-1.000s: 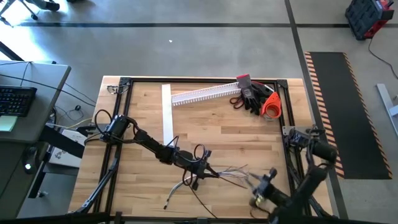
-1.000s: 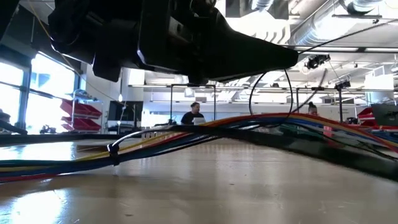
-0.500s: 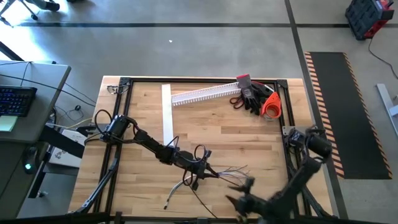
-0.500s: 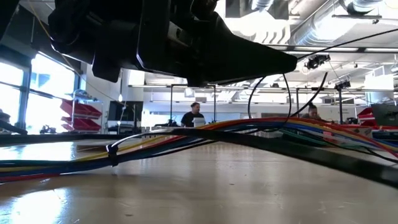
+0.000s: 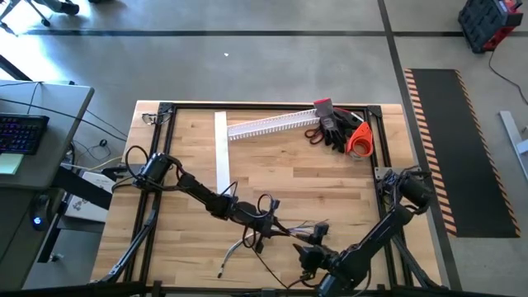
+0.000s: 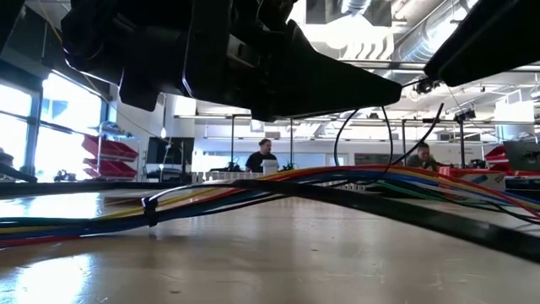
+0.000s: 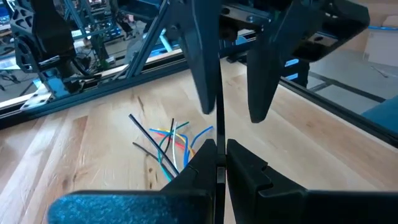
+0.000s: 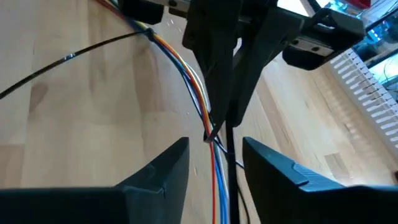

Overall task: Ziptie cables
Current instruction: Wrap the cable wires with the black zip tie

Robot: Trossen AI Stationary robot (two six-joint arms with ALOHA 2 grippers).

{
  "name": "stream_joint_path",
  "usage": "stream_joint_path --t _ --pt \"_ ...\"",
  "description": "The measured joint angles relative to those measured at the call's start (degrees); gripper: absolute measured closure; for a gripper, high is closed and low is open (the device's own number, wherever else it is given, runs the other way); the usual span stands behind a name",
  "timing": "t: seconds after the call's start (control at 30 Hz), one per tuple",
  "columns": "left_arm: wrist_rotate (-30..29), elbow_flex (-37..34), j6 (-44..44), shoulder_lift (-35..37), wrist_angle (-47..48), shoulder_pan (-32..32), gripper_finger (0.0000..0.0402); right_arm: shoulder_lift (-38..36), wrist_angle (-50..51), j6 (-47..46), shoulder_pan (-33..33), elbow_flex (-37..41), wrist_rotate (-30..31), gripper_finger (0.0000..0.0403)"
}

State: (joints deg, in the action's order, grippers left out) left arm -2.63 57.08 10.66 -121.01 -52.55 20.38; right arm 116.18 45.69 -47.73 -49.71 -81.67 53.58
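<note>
The cables (image 5: 301, 231) lie as a bundle of coloured wires on the wooden table near its front edge, their loose ends (image 7: 174, 140) fanned out. A black ziptie (image 6: 150, 209) is tied around the bundle, its tail (image 8: 62, 59) sticking out. My left gripper (image 5: 268, 227) is shut on a second thin black ziptie (image 7: 218, 124) just above the bundle (image 8: 193, 81). My right gripper (image 5: 307, 252) faces it from the near right, open. Its fingers (image 7: 205, 74) stand on either side of that strip without touching it. My left gripper pinches the thin ziptie strip (image 7: 218, 138) between its two fingertips, coming nearly level from the table's left. The strip runs straight on past the fingertips (image 8: 231, 158). Whether the fingertips also touch the cable bundle right under them, I cannot tell.
At the table's far side lie a white slotted channel (image 5: 268, 125), a flat white strip (image 5: 220, 153), black gloves (image 5: 334, 128) and an orange tool (image 5: 359, 140). A loose dark wire (image 5: 235, 256) curls near the front edge. Bare wood lies in the middle (image 5: 305, 181).
My right gripper has moved along the near edge toward the table's left, up to the left gripper, and has rolled at the wrist. Its fingers now straddle the ziptie that the left gripper holds.
</note>
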Motion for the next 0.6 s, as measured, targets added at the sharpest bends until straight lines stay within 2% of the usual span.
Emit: stream_joint_path --t 0.43,0.6 --pt "0.15 0.0 -0.04 0.0 0.52 0.0 0.0398 0.96 0.81 -3.82 0.57 0.02 1.05 0.0388" --pt "-1.49 0.07 -0.02 0.02 2.84 0.02 0.0398 0.96 0.88 -6.15 -0.58 0.02 1.17 0.0399"
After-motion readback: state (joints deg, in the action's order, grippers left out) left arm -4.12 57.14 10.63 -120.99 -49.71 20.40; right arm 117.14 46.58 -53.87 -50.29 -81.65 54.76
